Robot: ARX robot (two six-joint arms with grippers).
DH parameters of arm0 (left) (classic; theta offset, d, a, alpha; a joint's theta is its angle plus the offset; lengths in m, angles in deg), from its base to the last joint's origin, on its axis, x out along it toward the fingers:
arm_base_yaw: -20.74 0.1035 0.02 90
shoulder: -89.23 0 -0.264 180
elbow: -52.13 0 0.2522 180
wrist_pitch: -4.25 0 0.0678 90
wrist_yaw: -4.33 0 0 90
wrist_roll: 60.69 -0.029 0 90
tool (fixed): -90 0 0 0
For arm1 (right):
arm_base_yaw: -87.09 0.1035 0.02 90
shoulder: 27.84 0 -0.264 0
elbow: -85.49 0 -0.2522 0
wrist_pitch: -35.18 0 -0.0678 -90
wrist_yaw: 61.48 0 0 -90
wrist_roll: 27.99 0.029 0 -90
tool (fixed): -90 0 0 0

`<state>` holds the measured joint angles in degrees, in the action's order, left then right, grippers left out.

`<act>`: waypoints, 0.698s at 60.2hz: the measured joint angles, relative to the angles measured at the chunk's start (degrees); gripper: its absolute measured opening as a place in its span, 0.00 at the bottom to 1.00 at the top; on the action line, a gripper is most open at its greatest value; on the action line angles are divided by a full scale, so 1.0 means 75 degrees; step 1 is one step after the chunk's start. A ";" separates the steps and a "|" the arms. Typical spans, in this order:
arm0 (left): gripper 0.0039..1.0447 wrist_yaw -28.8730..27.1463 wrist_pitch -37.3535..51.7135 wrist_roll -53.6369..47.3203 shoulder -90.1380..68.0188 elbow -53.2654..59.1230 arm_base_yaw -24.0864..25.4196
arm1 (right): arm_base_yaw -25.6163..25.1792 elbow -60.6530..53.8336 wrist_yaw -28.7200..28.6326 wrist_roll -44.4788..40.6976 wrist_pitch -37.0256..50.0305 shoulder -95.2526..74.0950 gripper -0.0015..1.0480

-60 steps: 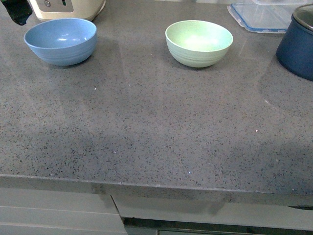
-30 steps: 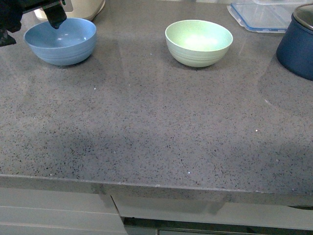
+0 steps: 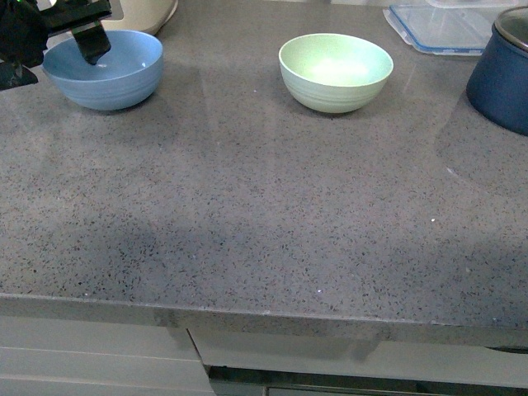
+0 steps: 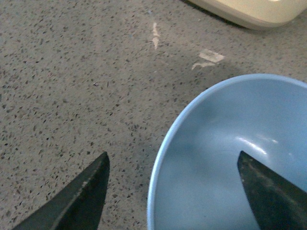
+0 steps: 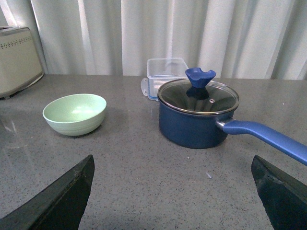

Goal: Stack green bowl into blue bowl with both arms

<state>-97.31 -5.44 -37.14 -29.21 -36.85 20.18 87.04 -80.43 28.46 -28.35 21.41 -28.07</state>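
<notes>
Stacking is not yet begun. The left claw is spread wide astride the rim of the blue bowl, one finger inside, one outside; nothing is gripped. The green bowl is seen well ahead of the right claw, likewise wide and empty.

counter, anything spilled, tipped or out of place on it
Nothing stands out. The blue bowl and green bowl sit upright and empty, the navy pot has its lid on, and nothing is spilled. The left gripper is open, straddling the blue bowl's rim.
</notes>
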 joint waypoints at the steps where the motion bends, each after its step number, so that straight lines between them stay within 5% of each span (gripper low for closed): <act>1: 0.64 -0.0006 0.0000 0.0020 -0.0009 0.0006 0.0000 | 0.0000 0.0000 0.0000 0.0000 0.0000 0.0000 0.90; 15: 0.16 -0.0236 -0.0178 0.0300 -0.0035 0.0064 -0.0009 | 0.0000 0.0000 0.0000 0.0000 0.0000 0.0000 0.90; 20: 0.05 -0.0242 -0.0175 0.0321 0.0015 0.0076 -0.0047 | 0.0000 0.0000 0.0000 0.0000 0.0000 0.0000 0.90; 42: 0.04 -0.0227 -0.0446 -0.0131 0.0469 -0.0425 -0.0659 | 0.0000 0.0000 0.0000 0.0000 0.0000 0.0000 0.90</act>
<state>-99.01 -8.78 -38.12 -25.69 -40.04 15.24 87.04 -80.43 28.46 -28.35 21.41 -28.07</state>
